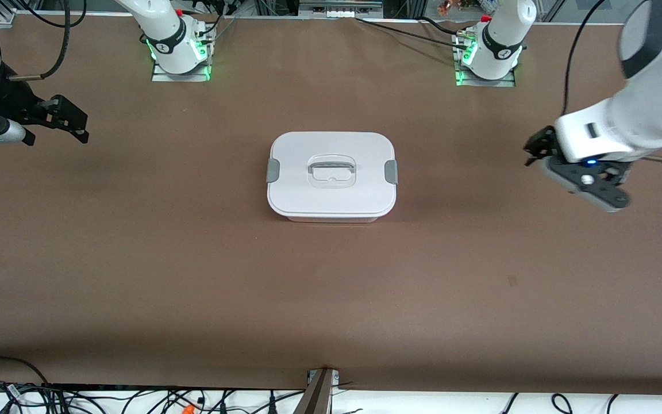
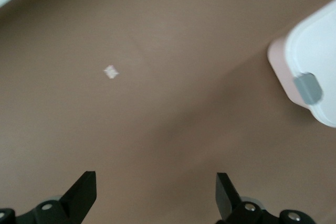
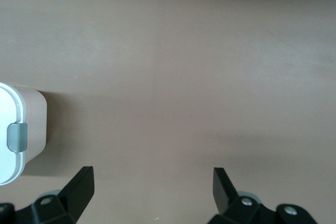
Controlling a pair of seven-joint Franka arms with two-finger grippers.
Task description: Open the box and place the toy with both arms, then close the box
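Both my grippers empty and spread wide, box shut at table centre.

My left gripper (image 1: pixel 538 150) hangs over bare table (image 1: pixel 135 259) off the box's (image 1: pixel 331 175) end toward my left arm's side, well apart from it, wrist pointing down, fingers (image 2: pixel 84 190) splayed with nothing between them. My right gripper (image 1: pixel 72 122) hangs over the table off the box's other end, also well apart, fingers (image 3: pixel 79 187) splayed and empty. One box: rounded rectangle, pinkish see-through tub, white lid (image 1: pixel 331 167) seated flat. Two grey clips, one (image 1: pixel 391 172) at my left arm's end, one (image 1: pixel 272 170) at my right arm's end. One clear recessed handle (image 1: pixel 331 171) mid-lid. Two arms, two grippers.
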